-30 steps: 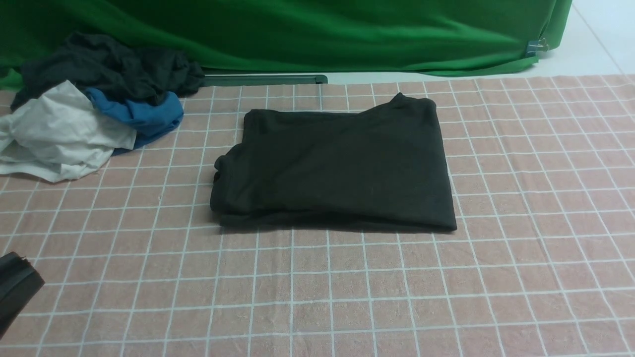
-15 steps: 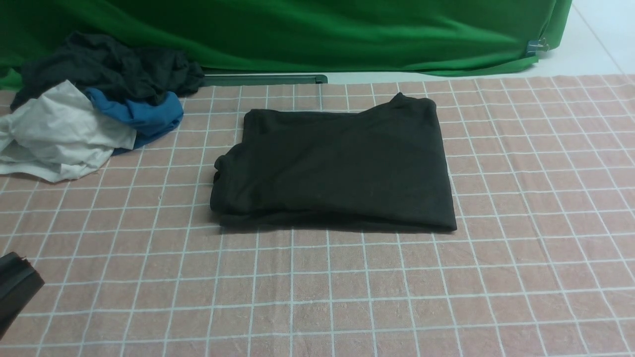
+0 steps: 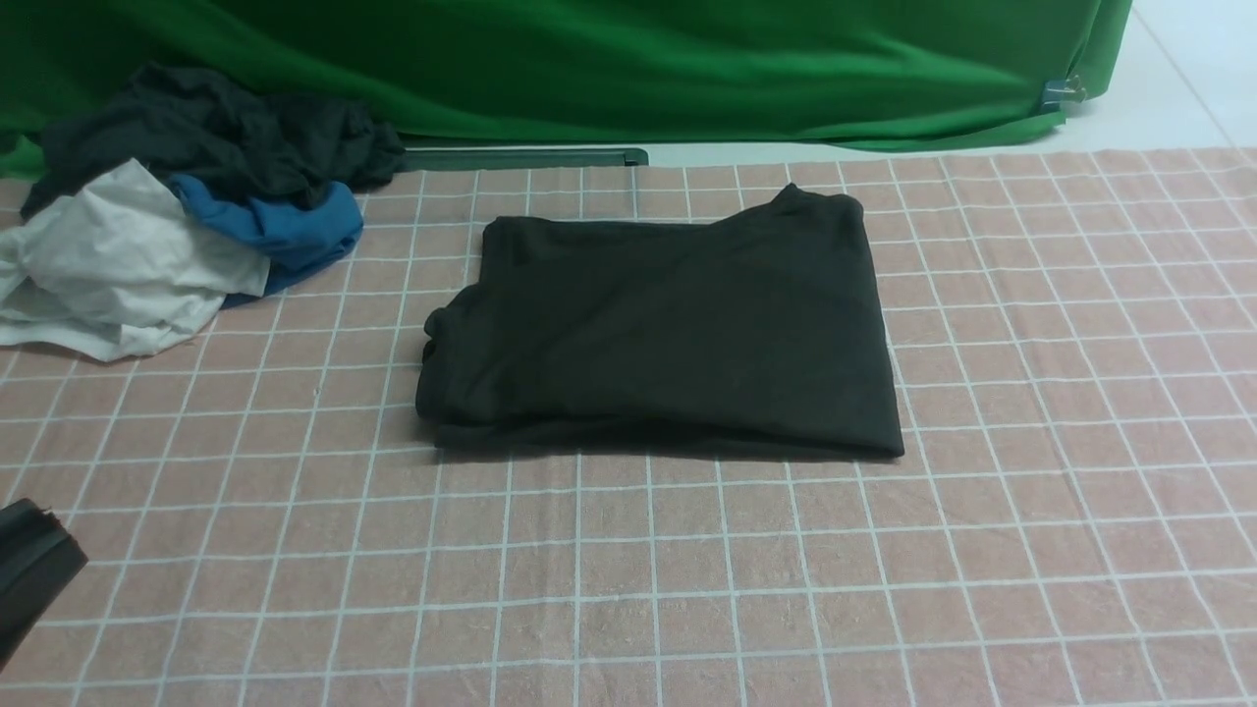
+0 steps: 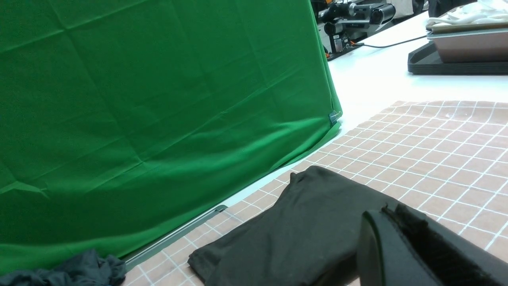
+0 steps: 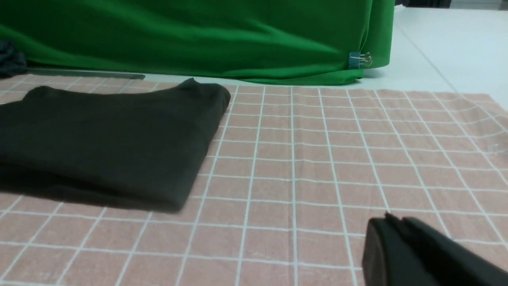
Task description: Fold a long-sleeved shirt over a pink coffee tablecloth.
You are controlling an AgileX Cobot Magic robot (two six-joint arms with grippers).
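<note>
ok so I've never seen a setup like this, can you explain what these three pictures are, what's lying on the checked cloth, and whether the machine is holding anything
This is a two-armed robot. One picture looks forward from between its arms; the other two come from cameras on its wrists. On the pink coffee tablecloth lies the long-sleeved shirt, black and already folded into a rectangle. At the far left sits a heap of other garments, with a green backdrop behind. The left pincer and right pincer are the dark shapes at the wrist pictures' edges. Both are shut and hold nothing.
</note>
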